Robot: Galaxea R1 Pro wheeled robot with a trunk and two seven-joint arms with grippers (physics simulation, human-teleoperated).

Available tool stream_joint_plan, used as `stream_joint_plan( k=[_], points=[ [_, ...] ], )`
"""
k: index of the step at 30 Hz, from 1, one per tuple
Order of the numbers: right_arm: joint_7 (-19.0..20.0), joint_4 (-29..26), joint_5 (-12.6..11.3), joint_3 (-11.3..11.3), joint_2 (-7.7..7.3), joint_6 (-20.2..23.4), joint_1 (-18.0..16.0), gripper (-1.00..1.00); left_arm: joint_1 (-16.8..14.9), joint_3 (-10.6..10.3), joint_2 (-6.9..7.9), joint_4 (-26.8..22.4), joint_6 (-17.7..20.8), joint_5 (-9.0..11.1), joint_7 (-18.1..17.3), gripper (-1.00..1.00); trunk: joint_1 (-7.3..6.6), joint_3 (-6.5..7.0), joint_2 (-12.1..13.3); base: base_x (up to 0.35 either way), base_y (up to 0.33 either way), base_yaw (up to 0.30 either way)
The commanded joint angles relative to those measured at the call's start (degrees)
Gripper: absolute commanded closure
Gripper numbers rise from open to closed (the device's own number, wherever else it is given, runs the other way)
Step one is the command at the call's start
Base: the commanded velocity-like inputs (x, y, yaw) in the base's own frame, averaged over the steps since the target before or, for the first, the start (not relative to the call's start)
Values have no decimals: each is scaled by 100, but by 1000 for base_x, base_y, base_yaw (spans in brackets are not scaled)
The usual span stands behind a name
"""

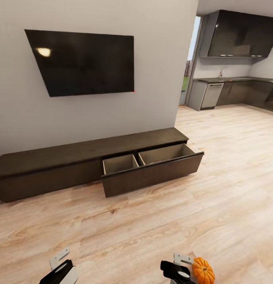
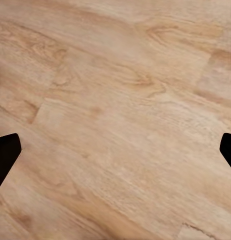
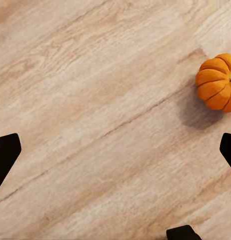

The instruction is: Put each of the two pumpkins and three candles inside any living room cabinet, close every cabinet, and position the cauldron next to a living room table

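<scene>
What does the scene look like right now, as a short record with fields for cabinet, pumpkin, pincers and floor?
cabinet: long low dark-brown wooden cabinet under the wall TV, one wide drawer pulled open, two beige compartments, nothing seen inside
pumpkin: small ribbed orange pumpkin on the floor beside the right pincer, not gripped
left pincer: open over bare floor
right pincer: open
floor: light wood planks
</scene>
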Motion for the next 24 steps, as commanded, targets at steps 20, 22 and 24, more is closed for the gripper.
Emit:
stream_joint_plan(
  k=[20, 22, 24],
  points=[
    [-61, -6, -52, 48, -4, -8, -7, -100, -4, -49, 5, -5, -20, 44, 16, -100, 0, -9, -3, 0, 61, 283],
    [-66, -6, -53, 48, -4, -8, -7, -100, -4, -48, 5, -5, -20, 48, 16, -100, 0, -12, -3, 0, 124, 283],
    [-67, -4, -54, 48, -4, -8, -7, -100, -4, -48, 5, -5, -20, 52, 16, -100, 0, -17, -3, 0, 157, 283]
  ],
)
